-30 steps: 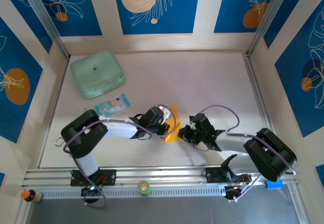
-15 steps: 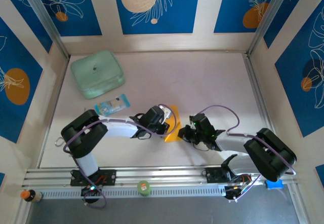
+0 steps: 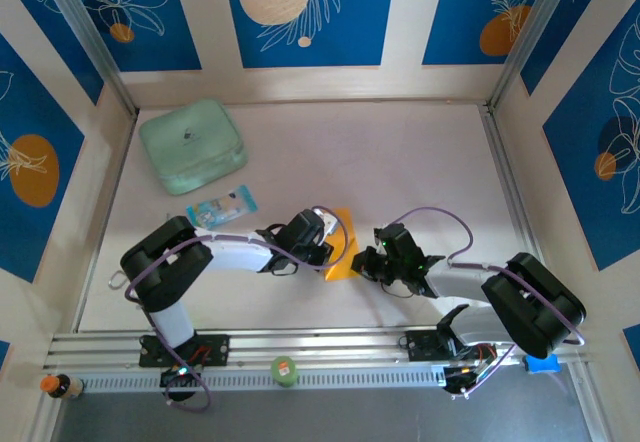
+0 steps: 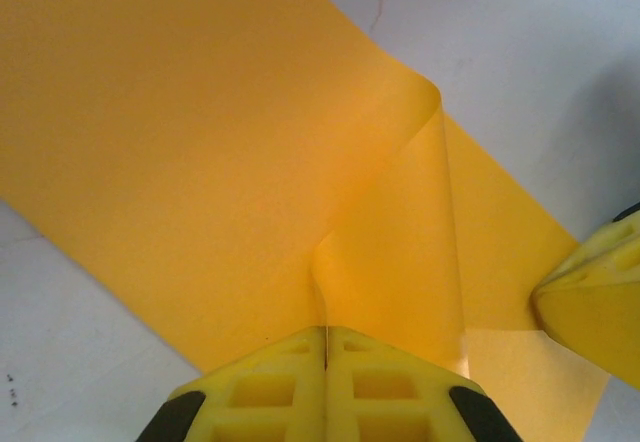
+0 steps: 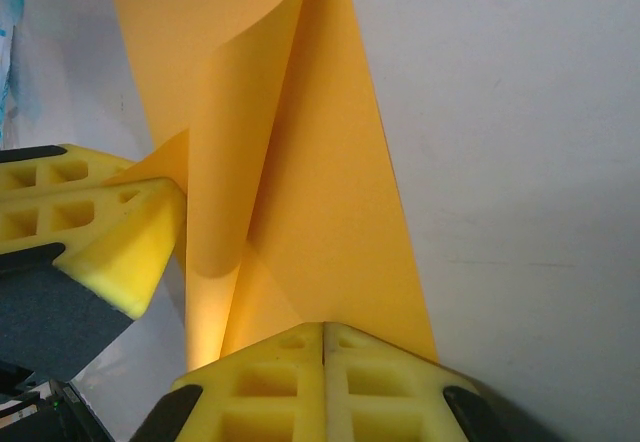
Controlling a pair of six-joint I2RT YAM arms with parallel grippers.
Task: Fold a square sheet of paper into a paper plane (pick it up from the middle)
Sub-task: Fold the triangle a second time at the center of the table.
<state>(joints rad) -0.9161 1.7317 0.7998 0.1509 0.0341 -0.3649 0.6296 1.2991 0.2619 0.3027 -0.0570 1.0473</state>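
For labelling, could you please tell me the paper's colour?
Plain orange-yellow paper; left wrist view shows it best.

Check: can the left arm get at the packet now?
Probably not yet. The packet lies uncovered nearby, but the left end effector is shut on the paper, which the right end effector pinches too; it must release first.

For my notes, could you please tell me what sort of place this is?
Likely a robot test cell: a white table boxed in by blue patterned panels, aluminium rails along its near edge, left arm and right arm bolted there.
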